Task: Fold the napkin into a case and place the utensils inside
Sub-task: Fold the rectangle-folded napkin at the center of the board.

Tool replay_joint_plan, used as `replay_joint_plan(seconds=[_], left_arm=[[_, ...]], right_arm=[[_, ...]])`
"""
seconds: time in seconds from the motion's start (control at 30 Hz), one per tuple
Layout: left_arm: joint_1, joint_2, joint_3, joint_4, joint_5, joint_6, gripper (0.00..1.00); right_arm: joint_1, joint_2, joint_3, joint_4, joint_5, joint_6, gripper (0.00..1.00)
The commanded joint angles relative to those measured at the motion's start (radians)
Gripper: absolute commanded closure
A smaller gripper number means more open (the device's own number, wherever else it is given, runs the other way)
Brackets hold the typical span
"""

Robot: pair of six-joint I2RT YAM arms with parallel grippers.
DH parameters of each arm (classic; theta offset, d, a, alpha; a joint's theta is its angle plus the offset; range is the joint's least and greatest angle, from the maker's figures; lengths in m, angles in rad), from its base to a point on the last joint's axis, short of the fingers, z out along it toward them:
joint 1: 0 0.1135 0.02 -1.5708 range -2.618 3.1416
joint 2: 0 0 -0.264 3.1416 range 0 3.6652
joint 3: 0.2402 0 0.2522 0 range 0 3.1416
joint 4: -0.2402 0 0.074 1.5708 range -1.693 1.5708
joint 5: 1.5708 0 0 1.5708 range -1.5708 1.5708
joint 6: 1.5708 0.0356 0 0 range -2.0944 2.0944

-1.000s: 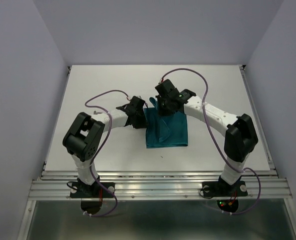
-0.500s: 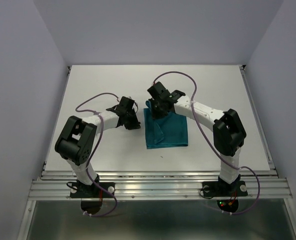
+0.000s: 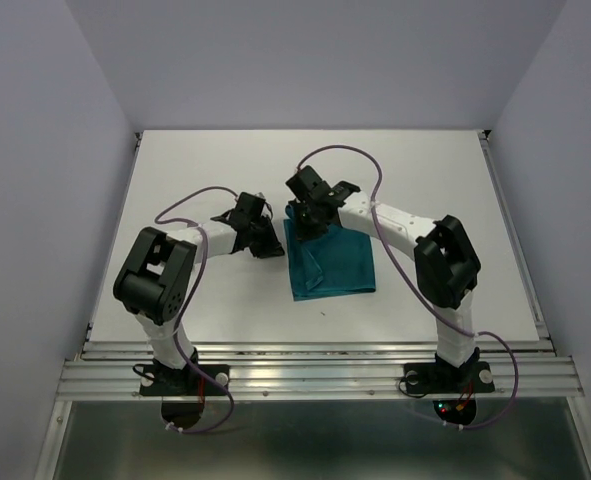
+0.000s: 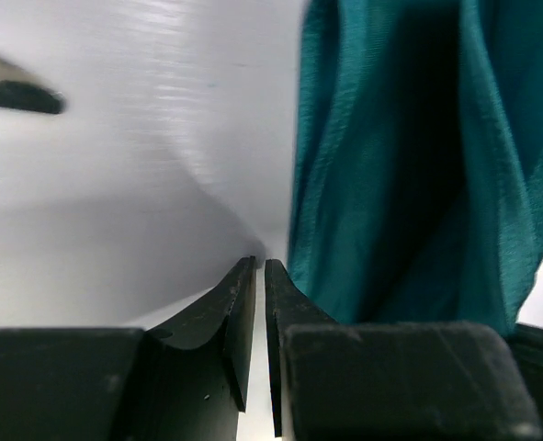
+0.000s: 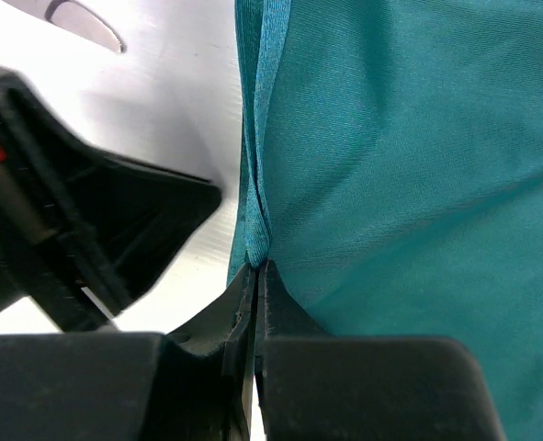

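Napkin point(image 3: 340, 262) edge in right hand point(image 3: 304, 216), farther left

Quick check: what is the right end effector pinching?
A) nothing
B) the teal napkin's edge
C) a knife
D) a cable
B: in the right wrist view, the right end effector is shut on a folded edge of the napkin.

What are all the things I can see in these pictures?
table: one, white, under everything
napkin: one, teal, folded, middle of the table
utensil: one tip showing, silver, on the table beside the napkin
cables: two, purple, looping over the arms
arms: two, white and black, reaching from the near edge
left gripper: one, black, slightly open, beside the napkin's edge
right gripper: one, black, shut on the napkin's edge
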Motion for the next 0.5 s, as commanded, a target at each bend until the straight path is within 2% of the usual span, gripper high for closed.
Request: replay_joint_plan(seconds=[0.0, 0.27, 0.47], left_arm=[[-0.024, 0.043, 0.063, 0.044, 0.047, 0.003, 0.79], [-0.026, 0.166, 0.126, 0.061, 0.071, 0.013, 0.8], [-0.026, 0.18, 0.114, 0.068, 0.064, 0.012, 0.8]], right_arm=[[0.014, -0.005, 0.05, 0.007, -0.009, -0.009, 0.99], [0.014, -0.014, 0.081, -0.026, -0.007, -0.02, 0.99], [0.014, -0.009, 0.102, -0.043, -0.012, -0.026, 0.99]])
